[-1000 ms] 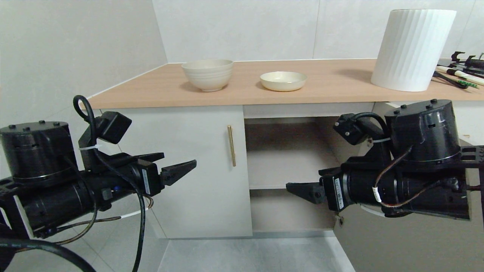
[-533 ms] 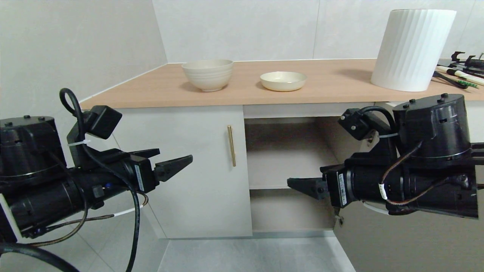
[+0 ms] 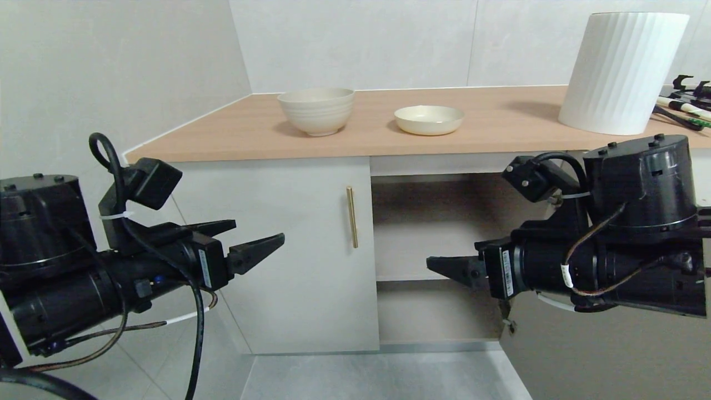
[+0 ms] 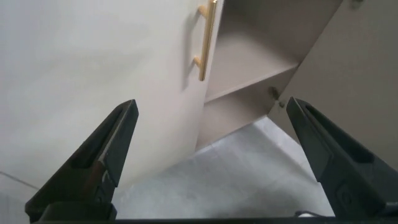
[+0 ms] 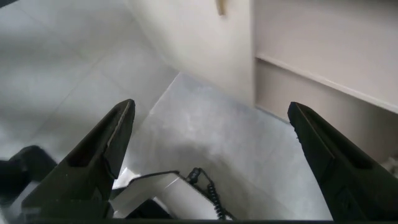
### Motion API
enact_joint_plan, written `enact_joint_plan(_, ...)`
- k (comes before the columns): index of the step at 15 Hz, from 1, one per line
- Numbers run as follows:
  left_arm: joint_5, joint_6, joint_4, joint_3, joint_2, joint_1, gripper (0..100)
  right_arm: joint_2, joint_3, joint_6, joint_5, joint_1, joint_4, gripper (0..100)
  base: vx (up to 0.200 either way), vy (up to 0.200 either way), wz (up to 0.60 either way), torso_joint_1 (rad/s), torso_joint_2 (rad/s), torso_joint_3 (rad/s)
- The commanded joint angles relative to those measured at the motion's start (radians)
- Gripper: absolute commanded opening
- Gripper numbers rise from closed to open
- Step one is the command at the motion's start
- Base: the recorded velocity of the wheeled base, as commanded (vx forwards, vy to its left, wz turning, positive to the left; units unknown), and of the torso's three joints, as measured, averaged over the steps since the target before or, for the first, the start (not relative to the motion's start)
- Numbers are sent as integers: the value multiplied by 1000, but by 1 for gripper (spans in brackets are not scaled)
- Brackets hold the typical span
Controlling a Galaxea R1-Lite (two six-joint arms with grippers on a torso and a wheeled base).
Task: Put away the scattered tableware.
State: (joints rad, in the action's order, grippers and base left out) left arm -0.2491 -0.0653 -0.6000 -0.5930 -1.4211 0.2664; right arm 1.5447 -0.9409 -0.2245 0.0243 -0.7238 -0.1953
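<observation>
Ribbed cream ceramic bowl (image 3: pixel 316 111) and shallow cream dish (image 3: pixel 429 119), apart on wooden counter (image 3: pixel 500 125) above open white cupboard (image 3: pixel 433 222), presumably their destination; left tool (image 3: pixel 258 233) and right tool (image 3: pixel 436 264) spread, empty, likely poised to grasp.

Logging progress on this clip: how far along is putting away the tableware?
Done: the cabinet door on the right stands open, exposing the shelf. In hand: nothing; the left gripper and right gripper are both open, level with the cabinet front. Left: the bowl and the shallow dish sit on the countertop, so both have yet to be stowed.
</observation>
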Motion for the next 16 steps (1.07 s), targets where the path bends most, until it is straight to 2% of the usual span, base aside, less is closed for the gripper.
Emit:
enact_joint_plan(1,1,1,0,1,-1,-1,100,-6,1,-1,2,-2,-1,100,0,0,0,0,0,0)
enact_joint_plan(7,7,12,2,-1,13,1,100,-15,1,-6,2,1,-1,100,0,0,0,0,0,0)
enact_joint_plan(16,22,10,2,-1,19,-3,100,-23,7,-6,6,7,1,100,200,0,0,1,3,2)
